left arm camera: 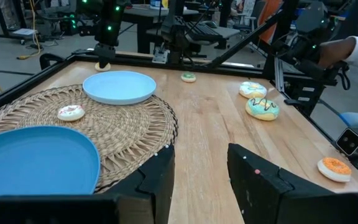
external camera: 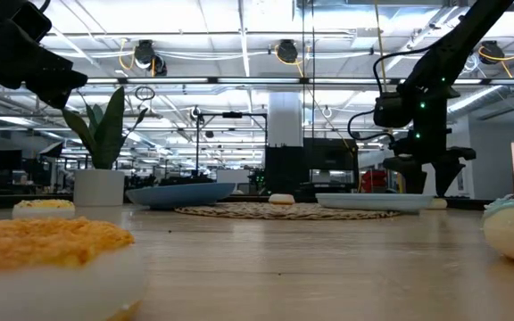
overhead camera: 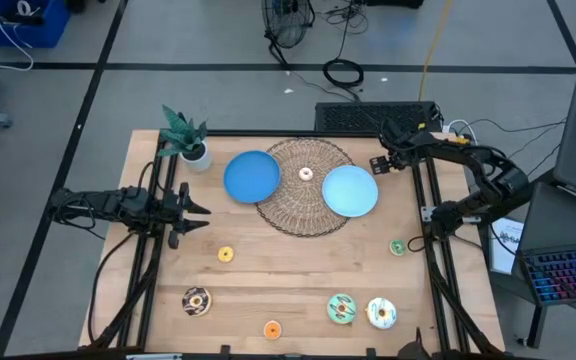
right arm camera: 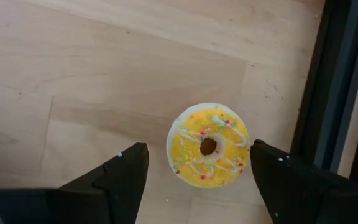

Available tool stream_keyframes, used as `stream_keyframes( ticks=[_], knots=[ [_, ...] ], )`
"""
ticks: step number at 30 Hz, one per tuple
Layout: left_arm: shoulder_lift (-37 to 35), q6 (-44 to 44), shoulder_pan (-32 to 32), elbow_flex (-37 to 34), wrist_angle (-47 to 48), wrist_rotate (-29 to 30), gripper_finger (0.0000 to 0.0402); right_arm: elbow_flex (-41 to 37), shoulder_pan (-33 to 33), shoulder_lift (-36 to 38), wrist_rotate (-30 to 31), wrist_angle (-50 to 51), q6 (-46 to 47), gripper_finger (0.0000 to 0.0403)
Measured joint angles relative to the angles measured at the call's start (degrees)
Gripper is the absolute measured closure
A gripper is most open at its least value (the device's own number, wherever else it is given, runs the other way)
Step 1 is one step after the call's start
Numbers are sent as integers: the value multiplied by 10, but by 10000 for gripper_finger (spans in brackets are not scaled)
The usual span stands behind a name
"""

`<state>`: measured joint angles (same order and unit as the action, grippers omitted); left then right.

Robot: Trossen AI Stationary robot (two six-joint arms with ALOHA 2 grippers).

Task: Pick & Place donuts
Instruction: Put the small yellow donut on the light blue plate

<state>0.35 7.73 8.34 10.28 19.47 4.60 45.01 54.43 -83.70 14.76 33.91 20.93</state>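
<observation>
Several toy donuts lie flat on the wooden table. A small yellow sprinkled donut [right arm camera: 208,145] sits near the far right corner, and my right gripper [right arm camera: 199,147] [overhead camera: 381,160] hangs open above it, pointing down, one finger on either side. A tiny pale donut [overhead camera: 305,173] rests on the wicker mat. On the near half are a tiny yellow donut [overhead camera: 225,254], a chocolate one [overhead camera: 196,300], an orange one [overhead camera: 272,328], a green-frosted one [overhead camera: 341,308], a white-frosted one [overhead camera: 381,313] and a tiny green one [overhead camera: 397,246]. My left gripper [overhead camera: 200,212] [left arm camera: 201,158] waits open at the left edge.
Two blue plates [overhead camera: 252,176] [overhead camera: 350,190] lie partly on the round wicker mat [overhead camera: 308,212] at the table's far middle. A small potted plant [overhead camera: 184,138] stands at the far left corner. Black frame rails run along the left and right table edges. Bare wood lies mid-table.
</observation>
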Motion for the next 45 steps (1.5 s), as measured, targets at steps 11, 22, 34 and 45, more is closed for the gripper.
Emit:
stream_keyframes(
  ticks=[11,22,34,45],
  knots=[
    [0,0,0,0,0,0,252,-17,0,0,15,-36,4,138],
    [0,0,0,0,0,0,252,-17,0,0,15,-32,32,138],
    [0,0,0,0,0,0,252,-19,0,0,16,-33,54,138],
    [0,0,0,0,0,0,252,-20,-1,-7,18,-28,56,138]
  ],
)
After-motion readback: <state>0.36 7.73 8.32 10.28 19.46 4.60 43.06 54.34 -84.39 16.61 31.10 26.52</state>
